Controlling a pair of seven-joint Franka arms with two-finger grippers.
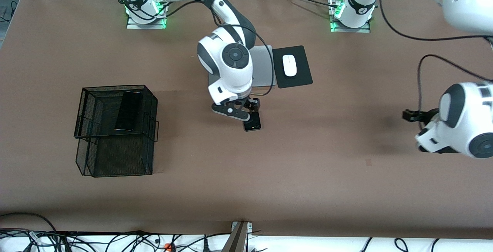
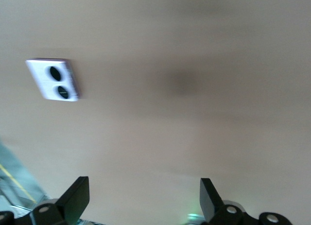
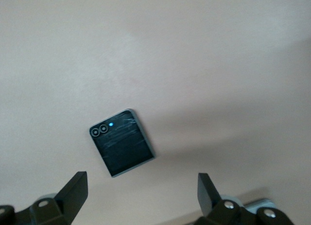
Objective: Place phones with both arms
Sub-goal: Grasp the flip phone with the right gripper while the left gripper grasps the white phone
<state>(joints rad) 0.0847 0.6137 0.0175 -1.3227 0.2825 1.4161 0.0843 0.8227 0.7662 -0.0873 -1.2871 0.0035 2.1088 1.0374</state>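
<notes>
Broadly, front view: right gripper hangs over the small black folded phone, which lies flat on the table mid-table, nearer the camera than the grey laptop; white mouse sits on a black pad beside the laptop; long slim black phone rests in the upper tier of the black mesh basket toward the right arm's end; left gripper hovers over bare table at the left arm's end
Left wrist view: fingers spread wide, nothing between them; lilac-white phone, two round black lenses up, lies flat on the table well apart from the fingers
Right wrist view: fingers spread wide, empty; folded phone lies flat between and just ahead of them, untouched, lenses and a small blue light showing
Progress, as judged: one phone of three looks placed in the basket; two remain on the table; right arm looks poised to descend and grasp the folded one; left arm seems lined up for the lilac-white one afterwards or alongside
</notes>
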